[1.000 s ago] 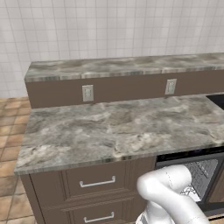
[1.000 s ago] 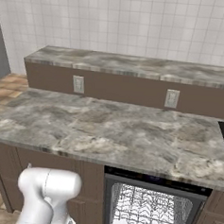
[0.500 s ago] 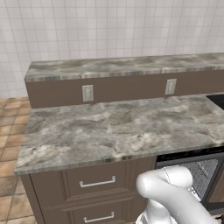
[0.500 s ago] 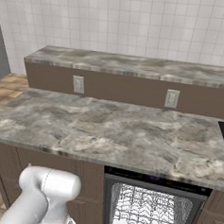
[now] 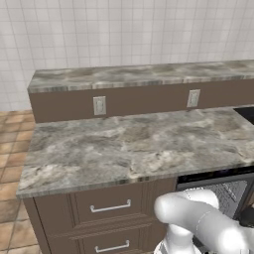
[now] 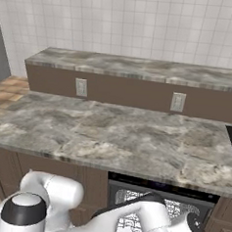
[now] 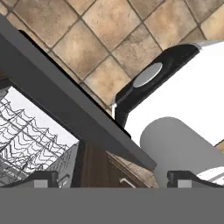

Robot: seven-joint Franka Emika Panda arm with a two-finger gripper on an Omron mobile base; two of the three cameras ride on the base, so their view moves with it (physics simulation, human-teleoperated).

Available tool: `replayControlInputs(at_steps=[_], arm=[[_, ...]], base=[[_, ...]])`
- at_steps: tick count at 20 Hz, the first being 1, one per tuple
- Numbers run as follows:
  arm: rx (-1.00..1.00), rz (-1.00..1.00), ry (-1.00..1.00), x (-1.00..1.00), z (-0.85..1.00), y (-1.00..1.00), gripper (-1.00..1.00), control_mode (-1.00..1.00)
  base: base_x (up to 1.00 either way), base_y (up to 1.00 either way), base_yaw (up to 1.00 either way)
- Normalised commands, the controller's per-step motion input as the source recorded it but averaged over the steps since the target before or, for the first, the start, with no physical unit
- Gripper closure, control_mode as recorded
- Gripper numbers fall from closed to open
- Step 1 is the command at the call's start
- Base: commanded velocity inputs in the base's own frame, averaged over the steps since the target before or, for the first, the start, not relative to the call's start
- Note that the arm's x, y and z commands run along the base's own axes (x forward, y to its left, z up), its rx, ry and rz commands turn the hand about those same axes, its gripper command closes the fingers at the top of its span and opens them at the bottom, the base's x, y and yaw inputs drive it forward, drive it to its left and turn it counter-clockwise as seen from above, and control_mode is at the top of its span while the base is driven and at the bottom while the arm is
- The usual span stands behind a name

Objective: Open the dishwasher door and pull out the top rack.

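Standing behind the robot, I look over its white arm [image 6: 130, 222], bent low in front of the cabinets under a grey marbled counter [image 5: 134, 144]. Below that counter's right end the dishwasher gapes, and inside it sits the top rack [image 6: 130, 219], a pale wire basket with rows of thin tines, within the opening rather than drawn forward. From the camera on the hand, the dishwasher door [image 7: 65, 94] shows as a broad dark grey slab running slantwise across the picture (that view is tilted, so I cannot say how far down it hangs), with the rack's wires to one side of it and brown floor tiles [image 7: 109, 35] to the other. The gripper [image 7: 111, 178] has its two dark fingertips [image 7: 41, 178] spread wide, clasping nothing. Brown drawers [image 5: 106, 206] with silver handles stand left of the dishwasher.
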Motion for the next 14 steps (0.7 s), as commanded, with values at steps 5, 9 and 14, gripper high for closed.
replayControlInputs(at_steps=[5,9,14], arm=[[0.16,-0.10,0.45,0.01,1.00,0.00,-1.00,-1.00],[0.04,-0.06,0.31,0.24,0.98,0.00,-1.00,-1.00],[0.00,0.04,0.10,0.47,0.72,0.27,-1.00,-1.00]], base=[[0.00,0.00,0.00],[0.00,0.00,0.00],[0.00,0.00,0.00]])
